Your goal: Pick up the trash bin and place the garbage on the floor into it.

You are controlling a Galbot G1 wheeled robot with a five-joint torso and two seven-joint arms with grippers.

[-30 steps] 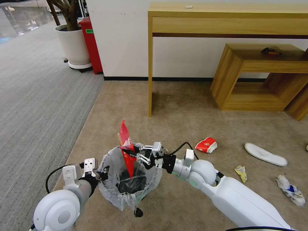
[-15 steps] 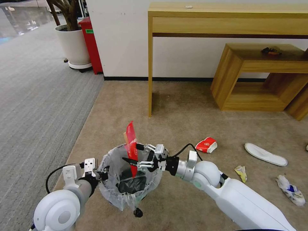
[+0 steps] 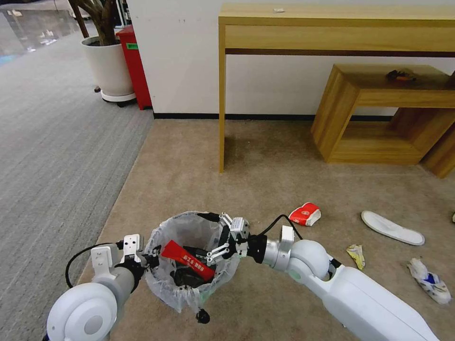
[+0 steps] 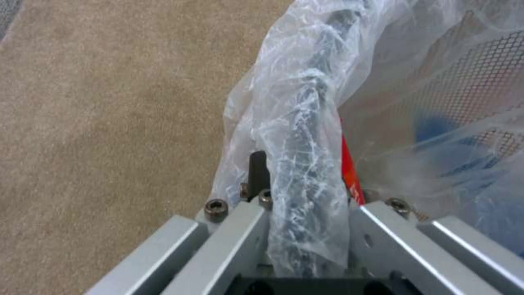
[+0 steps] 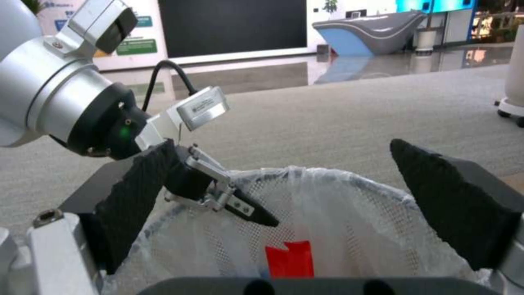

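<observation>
Left gripper [image 3: 152,257]: located at lower left of the head view, fingers clamped on the near-left rim of the trash bin [image 3: 189,279]. The left wrist view shows the bag-wrapped rim [image 4: 306,172] running between the two fingers.

Trash bin: one unit, lower centre-left of the head view, held above the beige floor [image 3: 265,180]. It is lined with one translucent bag. One red wrapper [image 3: 187,259] lies tilted inside the bin, on top of dark contents that cannot be identified.

Right gripper [image 3: 214,237]: positioned over the right side of the bin opening, fingers spread apart and holding nothing. The right wrist view shows two black pads [image 5: 136,196] well apart above the mesh rim, with the red wrapper [image 5: 289,258] below them.

Garbage on the floor, right half of the head view, counted left to right: one crushed red cup or can [image 3: 304,214] (the type is not clear), one small yellowish crumpled wrapper [image 3: 356,255], one white slipper [image 3: 392,228], one crumpled white-and-blue item [image 3: 429,280]. Total: four pieces, all well apart from the bin.
</observation>
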